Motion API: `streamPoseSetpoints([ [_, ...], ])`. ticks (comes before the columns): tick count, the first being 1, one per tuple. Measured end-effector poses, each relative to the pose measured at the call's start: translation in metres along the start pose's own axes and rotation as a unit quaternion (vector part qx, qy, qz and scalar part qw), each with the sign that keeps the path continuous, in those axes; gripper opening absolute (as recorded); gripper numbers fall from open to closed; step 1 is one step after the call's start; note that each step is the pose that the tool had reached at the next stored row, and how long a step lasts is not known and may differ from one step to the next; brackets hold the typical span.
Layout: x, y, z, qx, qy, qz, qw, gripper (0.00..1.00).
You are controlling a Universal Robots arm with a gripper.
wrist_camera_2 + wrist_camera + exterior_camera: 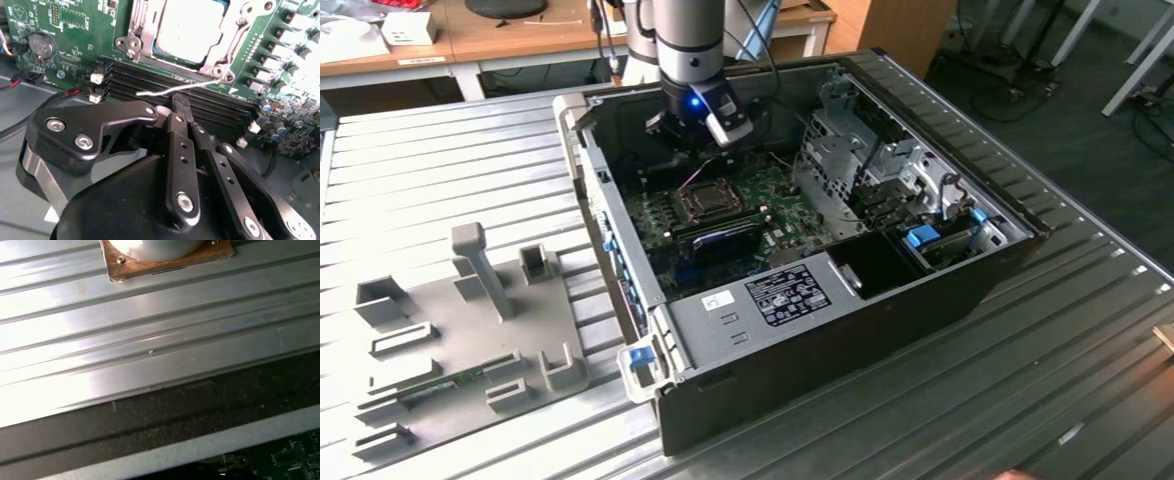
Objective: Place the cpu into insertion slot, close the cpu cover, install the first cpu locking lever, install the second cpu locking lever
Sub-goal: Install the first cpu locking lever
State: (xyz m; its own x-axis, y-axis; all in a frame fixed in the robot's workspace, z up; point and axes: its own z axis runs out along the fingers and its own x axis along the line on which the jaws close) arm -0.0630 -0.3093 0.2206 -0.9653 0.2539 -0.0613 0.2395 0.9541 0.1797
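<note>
Pinching together over the open computer case (854,340), the black fingers (182,150) of the gripper (180,103) meet with no gap visible between their tips. They point at a thin silvery locking lever (175,89); whether they touch that wire cannot be told. The lever stands out over the long black memory slots (150,86), with its bent free end well clear of the socket.

Just past the lever lies the cpu (187,25), its pale metal top showing through the window of the cpu cover (142,27), which lies flat around it. In the exterior view the insertion slot (710,198) sits on the green board (781,215), directly beneath the arm (687,40) — a blue light glows at the wrist.

A coin battery (41,46) sits on the board near white printed markings, too small to make out. A black-and-white label (787,295) is stuck on the case's grey metal plate; its print is unreadable. The case rests on a ribbed metal table (440,170), with a grey fixture tray (454,330) to the exterior view's left.
</note>
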Motion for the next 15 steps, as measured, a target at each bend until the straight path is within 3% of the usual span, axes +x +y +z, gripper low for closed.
streamPoseSetpoints([
  [7, 0.0005, 0.0012, -0.0034, -0.0002, -0.0008, 0.000, 1.00000, 0.11],
  [15, -0.0025, -0.0023, -0.0053, 0.0006, -0.0014, 0.002, 1.00000, 0.11],
])
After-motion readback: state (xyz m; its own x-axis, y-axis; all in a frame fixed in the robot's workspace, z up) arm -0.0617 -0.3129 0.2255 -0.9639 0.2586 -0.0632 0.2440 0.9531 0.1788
